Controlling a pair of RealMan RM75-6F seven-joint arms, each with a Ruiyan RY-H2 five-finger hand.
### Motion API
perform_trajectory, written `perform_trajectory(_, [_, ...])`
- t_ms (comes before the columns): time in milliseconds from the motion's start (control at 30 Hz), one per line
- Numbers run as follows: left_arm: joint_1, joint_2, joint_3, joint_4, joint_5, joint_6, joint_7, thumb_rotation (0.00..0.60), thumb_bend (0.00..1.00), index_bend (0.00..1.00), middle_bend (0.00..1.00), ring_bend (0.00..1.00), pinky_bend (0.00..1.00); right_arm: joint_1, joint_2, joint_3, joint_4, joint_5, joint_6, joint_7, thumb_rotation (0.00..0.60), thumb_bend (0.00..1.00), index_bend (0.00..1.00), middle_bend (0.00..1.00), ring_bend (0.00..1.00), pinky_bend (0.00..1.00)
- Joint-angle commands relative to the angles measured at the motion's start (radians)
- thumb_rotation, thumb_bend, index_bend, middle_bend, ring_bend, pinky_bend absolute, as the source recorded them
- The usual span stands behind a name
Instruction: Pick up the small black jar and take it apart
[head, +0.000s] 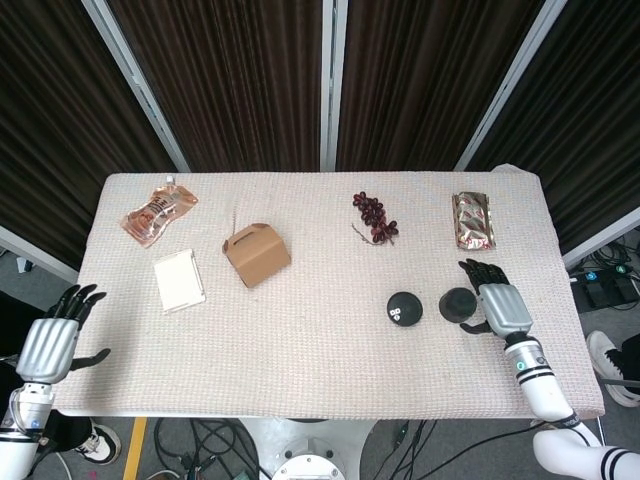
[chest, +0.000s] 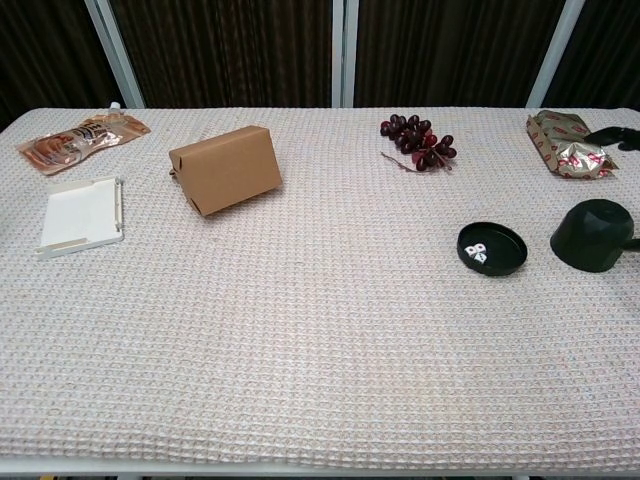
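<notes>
The small black jar lies in two pieces on the cloth. Its shallow black part (head: 404, 309) (chest: 491, 248) sits flat with small white bits in it. The deeper black part (head: 458, 303) (chest: 593, 235) stands mouth-down on the table just to the right of it. My right hand (head: 497, 305) rests beside that part, its fingers (chest: 615, 135) spread and lifted off it, with the thumb close against its side. My left hand (head: 50, 345) hangs open off the table's near left corner, far from the jar.
A brown paper box (head: 257, 254) (chest: 226, 168), a white flat case (head: 179, 280) and an orange pouch (head: 159, 214) lie on the left. Dark grapes (head: 375, 217) (chest: 416, 141) and a shiny foil pouch (head: 472, 220) (chest: 566, 144) lie at the back right.
</notes>
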Motion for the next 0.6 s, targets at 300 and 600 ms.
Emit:
perform_trajectory(300, [0.002, 0.015, -0.010, -0.032, -0.011, 0.008, 0.024, 0.600, 0.02, 0.17, 0.11, 0.08, 0.31, -0.149, 0.160, -0.057, -0.168, -0.234, 0.336, -0.098, 0.600, 0.00, 0.00, 0.02, 0.00, 0.00])
perform_trajectory(600, [-0.003, 0.010, -0.009, -0.025, -0.005, 0.004, 0.022, 0.600, 0.02, 0.17, 0.11, 0.08, 0.31, -0.249, 0.129, -0.106, -0.130, -0.226, 0.409, -0.158, 0.600, 0.00, 0.00, 0.01, 0.00, 0.00])
